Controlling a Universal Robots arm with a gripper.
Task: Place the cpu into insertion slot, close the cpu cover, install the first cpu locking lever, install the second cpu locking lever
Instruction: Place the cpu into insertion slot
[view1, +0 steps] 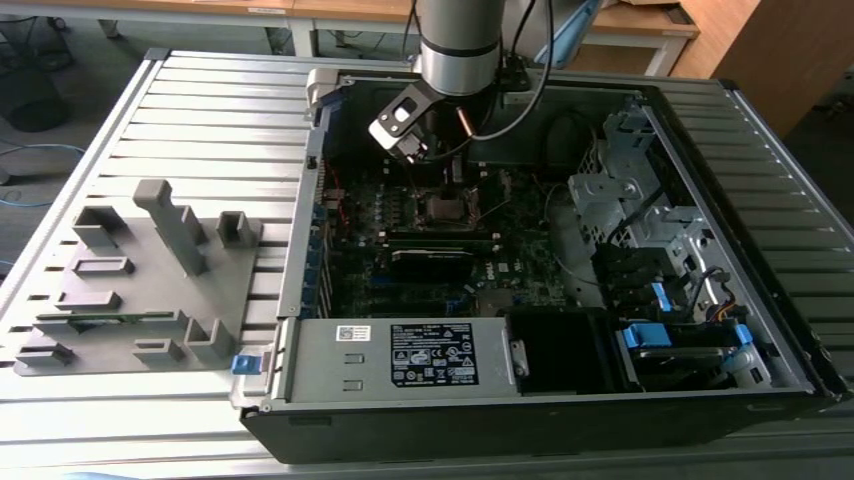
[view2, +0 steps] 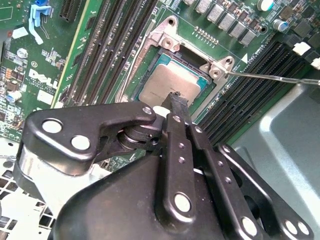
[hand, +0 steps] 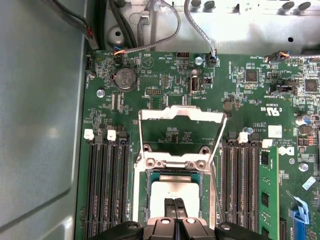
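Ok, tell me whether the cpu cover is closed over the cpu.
No: in the first wrist view the cpu cover is swung open, leaving the cpu bare.

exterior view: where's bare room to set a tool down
Bare table slats beyond the grey fixture tray, and beside the computer case on the exterior view's right. Crowded inside the case: gripper at the cpu, drive cage.

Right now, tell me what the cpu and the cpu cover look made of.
The cpu: metal top, matte silver-grey, with soft glare. The cpu cover: thin sheet metal, probably steel, brighter silver; it stands open, the green board showing through its window.
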